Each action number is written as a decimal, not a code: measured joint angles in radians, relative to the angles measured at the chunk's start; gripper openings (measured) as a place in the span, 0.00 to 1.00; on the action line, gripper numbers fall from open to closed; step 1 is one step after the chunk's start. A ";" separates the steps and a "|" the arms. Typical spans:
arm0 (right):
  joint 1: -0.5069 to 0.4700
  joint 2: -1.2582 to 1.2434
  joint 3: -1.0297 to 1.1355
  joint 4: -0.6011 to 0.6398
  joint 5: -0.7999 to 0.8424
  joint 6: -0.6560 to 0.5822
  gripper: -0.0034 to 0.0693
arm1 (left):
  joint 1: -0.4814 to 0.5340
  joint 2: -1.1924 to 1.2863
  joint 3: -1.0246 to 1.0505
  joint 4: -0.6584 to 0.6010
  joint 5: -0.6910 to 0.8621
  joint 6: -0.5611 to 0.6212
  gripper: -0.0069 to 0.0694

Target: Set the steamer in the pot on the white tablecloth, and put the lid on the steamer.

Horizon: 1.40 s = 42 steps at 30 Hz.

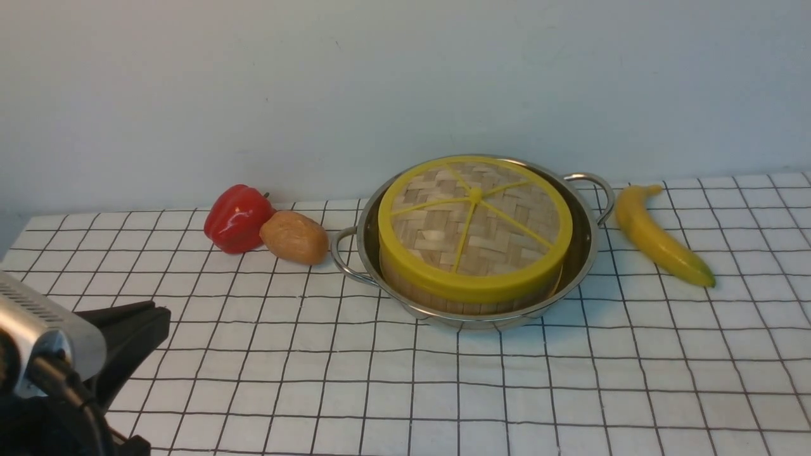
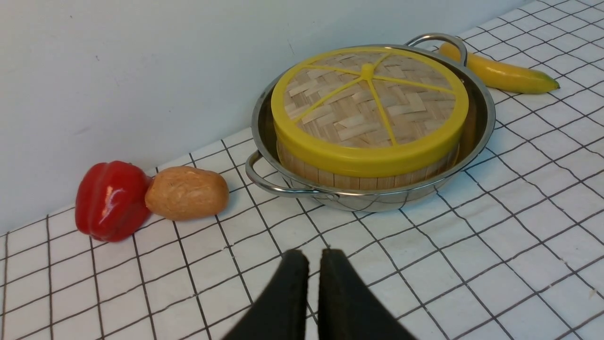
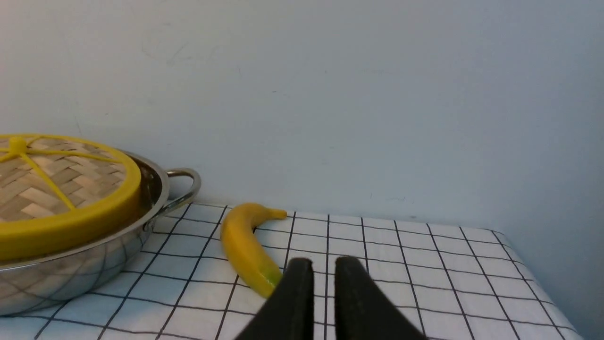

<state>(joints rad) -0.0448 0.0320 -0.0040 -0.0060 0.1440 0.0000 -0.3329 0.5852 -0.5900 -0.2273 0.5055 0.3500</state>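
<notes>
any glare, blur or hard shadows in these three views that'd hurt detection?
Front view: even soft light, specular streaks on the pot rim and a highlight on the red pepper; left arm blurred in the near corner. Left wrist view: sharp, the left claw dark and featureless. Right wrist view: pot wall mirrors the white tablecloth grid; the right claw overlaps the banana tip.

A glossy red pepper (image 1: 237, 217) lies touching a brown potato (image 1: 294, 237). Well apart from them, a yellow banana (image 1: 659, 235) with a greenish tip lies alone.
</notes>
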 joint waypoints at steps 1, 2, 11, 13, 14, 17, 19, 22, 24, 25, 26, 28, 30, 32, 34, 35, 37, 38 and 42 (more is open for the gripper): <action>0.000 -0.010 0.007 0.000 -0.006 0.000 0.18 | 0.000 0.000 0.000 0.000 0.000 0.000 0.13; 0.000 -0.022 0.009 0.000 -0.007 0.009 0.19 | 0.000 0.000 0.000 0.000 0.000 0.000 0.13; 0.003 -0.028 0.012 0.006 0.006 0.046 0.22 | 0.000 0.007 0.000 0.000 0.000 0.000 0.16; 0.003 -0.028 0.012 0.006 0.006 0.047 0.22 | 0.000 0.007 0.000 0.000 0.000 0.000 0.16; 0.003 -0.028 0.012 0.000 0.006 0.047 0.23 | 0.000 0.008 0.000 0.000 0.000 0.000 0.16; 0.003 -0.028 0.012 0.000 0.006 0.048 0.23 | 0.000 0.008 0.000 0.000 0.000 0.000 0.17; 0.003 -0.028 0.012 0.000 0.006 0.048 0.24 | 0.000 0.008 0.000 0.000 0.000 0.000 0.18; 0.003 -0.028 0.012 0.000 0.006 0.048 0.25 | 0.000 0.008 0.000 0.000 0.000 0.000 0.19; 0.003 -0.028 0.012 0.000 0.006 0.048 0.25 | 0.000 0.008 0.000 0.000 0.000 0.000 0.19; 0.003 -0.028 0.012 0.000 0.007 0.048 0.26 | 0.000 0.008 0.001 0.000 0.000 0.000 0.19; 0.003 -0.028 0.012 0.000 0.007 0.048 0.26 | 0.000 -0.002 0.002 0.000 0.000 0.000 0.19; 0.003 -0.029 0.012 0.000 0.009 0.048 0.27 | 0.023 -0.036 0.011 0.000 0.002 0.001 0.19; 0.003 -0.032 0.012 0.000 0.009 0.048 0.28 | 0.072 -0.088 0.020 0.002 0.004 0.008 0.20; 0.003 -0.033 0.012 0.000 0.009 0.048 0.28 | 0.166 -0.190 0.054 0.021 -0.006 0.022 0.20; 0.003 -0.033 0.012 0.000 0.010 0.048 0.29 | 0.229 -0.244 0.083 0.027 -0.012 0.028 0.20; 0.003 -0.033 0.012 0.000 0.010 0.048 0.30 | 0.262 -0.281 0.107 0.034 -0.015 0.035 0.21; 0.003 -0.033 0.013 0.000 0.010 0.048 0.30 | 0.334 -0.369 0.174 0.052 -0.031 0.036 0.22; 0.003 -0.033 0.013 0.000 0.010 0.048 0.31 | 0.357 -0.411 0.208 0.062 -0.034 0.038 0.22; 0.003 -0.033 0.013 0.000 0.010 0.048 0.32 | 0.421 -0.542 0.327 0.075 -0.042 0.043 0.22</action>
<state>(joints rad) -0.0415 -0.0006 0.0088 -0.0060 0.1540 0.0483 0.0883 0.0430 -0.2632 -0.1519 0.4639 0.3930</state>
